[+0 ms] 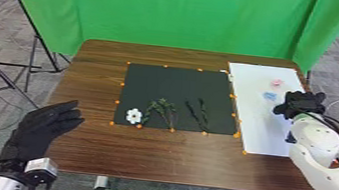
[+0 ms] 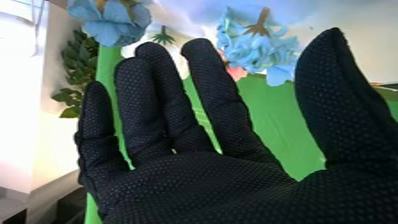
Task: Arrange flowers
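In the head view, my right hand is over the right side of the white sheet, beside a blue flower and a pink flower. My left hand is at the table's left edge, fingers relaxed. A white flower, green stems and darker stems lie on the black mat. In the right wrist view, my right hand is open, fingers spread and holding nothing; blue blooms and green leaves show past its fingers.
Small orange markers line the edges of the mat and sheet on the brown wooden table. A green curtain hangs behind it, and a tripod stands at the left.
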